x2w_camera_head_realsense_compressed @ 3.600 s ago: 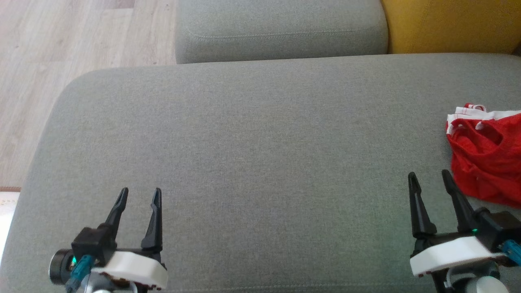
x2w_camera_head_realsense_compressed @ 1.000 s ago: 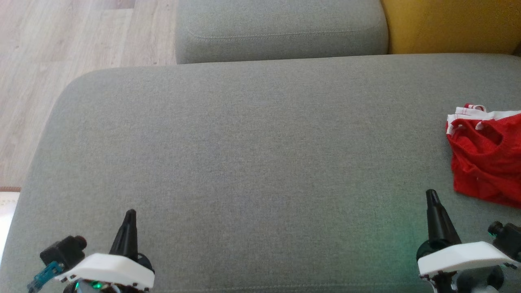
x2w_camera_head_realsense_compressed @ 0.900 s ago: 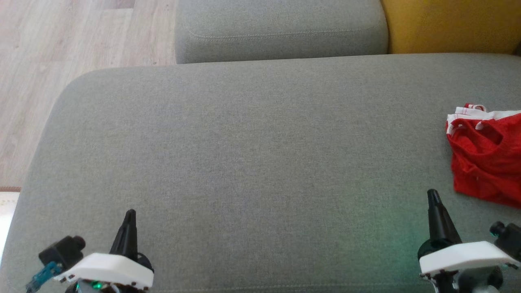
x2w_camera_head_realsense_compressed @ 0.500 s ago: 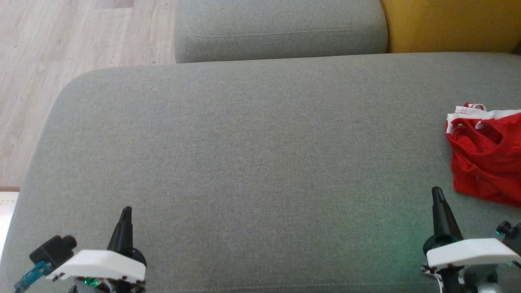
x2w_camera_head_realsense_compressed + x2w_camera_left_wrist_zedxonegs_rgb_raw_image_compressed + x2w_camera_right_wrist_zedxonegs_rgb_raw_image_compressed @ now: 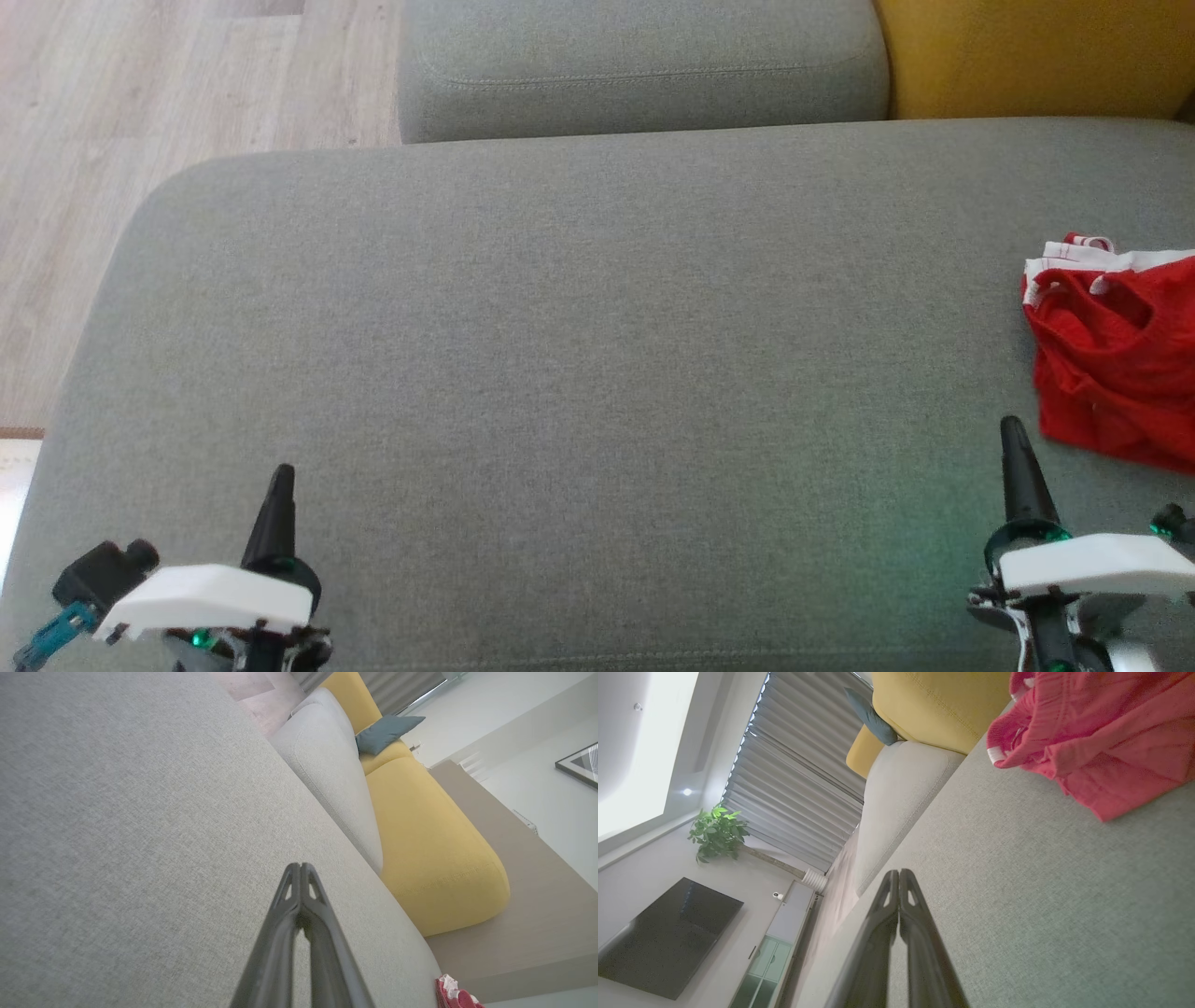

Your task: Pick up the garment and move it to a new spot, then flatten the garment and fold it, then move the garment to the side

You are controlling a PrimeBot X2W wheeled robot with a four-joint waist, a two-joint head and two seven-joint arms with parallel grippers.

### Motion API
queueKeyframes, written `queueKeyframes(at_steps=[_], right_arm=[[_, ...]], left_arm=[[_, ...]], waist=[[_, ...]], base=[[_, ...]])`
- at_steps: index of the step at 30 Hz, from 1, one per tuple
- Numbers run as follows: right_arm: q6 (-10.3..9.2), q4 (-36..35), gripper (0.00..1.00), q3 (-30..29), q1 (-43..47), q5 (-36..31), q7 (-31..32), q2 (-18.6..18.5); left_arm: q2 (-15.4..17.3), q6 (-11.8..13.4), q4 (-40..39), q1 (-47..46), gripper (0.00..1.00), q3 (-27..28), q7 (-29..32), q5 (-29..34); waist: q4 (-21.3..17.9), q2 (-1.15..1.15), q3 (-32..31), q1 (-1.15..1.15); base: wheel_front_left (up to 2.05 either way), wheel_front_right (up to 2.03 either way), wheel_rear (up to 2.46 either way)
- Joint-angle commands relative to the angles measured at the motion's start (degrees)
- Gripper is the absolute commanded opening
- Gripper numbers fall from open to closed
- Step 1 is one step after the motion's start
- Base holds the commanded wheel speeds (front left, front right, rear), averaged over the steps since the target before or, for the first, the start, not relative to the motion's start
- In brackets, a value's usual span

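Left gripper [image 5: 280,474]: I see its two dark fingers pressed together into one point with nothing between them. It sits low at the left of the head view, over the near part of the grey cushion [image 5: 579,336].
Right gripper [image 5: 1011,427]: its fingers are also together and hold nothing. It is low at the right of the head view, pointing away from the robot.
Garment [image 5: 1116,369]: I see a red piece with white trim, crumpled in a loose heap on the right end of the grey cushion. The head view's right edge cuts it off.
Gripper to garment: the right gripper's tip is near the heap's near-left corner but apart from it, with bare grey fabric between them. The left gripper is well apart from it, across the cushion.
Contact with cushion: I cannot tell whether either tip touches the fabric.
Right wrist view: the garment [image 5: 1092,737] lies ahead and to the right of the closed fingers, wrinkled, with a white-edged hem turned towards me.
Left wrist view: a small red and white corner of the garment [image 5: 455,995] shows at the far end of the cushion.
Surroundings: a second grey cushion [image 5: 644,65] and a yellow seat [image 5: 1027,56] lie beyond, with a wood floor [image 5: 140,121] at the left.
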Motion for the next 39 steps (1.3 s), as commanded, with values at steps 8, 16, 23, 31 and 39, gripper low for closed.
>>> queueKeyframes(at_steps=[8, 16, 23, 31, 39], right_arm=[[-0.03, -0.8, 0.00, 0.1, -3.9, 6.5, 0.6, -1.4], [-0.03, 0.0, 0.00, -0.3, -4.7, 11.8, 1.2, -1.4], [-0.03, 0.6, 0.00, -0.6, -5.5, 16.5, 1.7, -1.4], [-0.03, 1.3, 0.00, -1.0, -6.3, 21.1, 2.2, -1.4], [-0.04, 2.1, 0.00, -1.4, -7.1, 26.5, 2.8, -1.4]], left_arm=[[-0.1, -1.3, -1.3, -4.4, 0.00, 2.7, 1.5, -6.2], [-0.3, -1.9, -0.9, -5.2, 0.00, 3.7, 2.7, -11.5], [-0.5, -2.5, -0.5, -5.9, 0.00, 4.5, 3.7, -16.1], [-0.8, -3.0, -0.2, -6.7, 0.00, 5.4, 4.7, -20.7], [-1.0, -3.7, 0.2, -7.5, 0.00, 6.4, 5.9, -26.0]], waist=[[-0.1, 0.00, 0.1, 0.00], [-0.1, 0.00, 0.2, 0.00], [-0.2, 0.00, 0.3, 0.00], [-0.2, 0.00, 0.3, 0.00], [-0.3, 0.00, 0.4, 0.00]], base=[[0.00, 0.00, 0.00], [0.00, 0.00, 0.00], [0.00, 0.00, 0.00], [0.00, 0.00, 0.00], [0.00, 0.00, 0.00]])
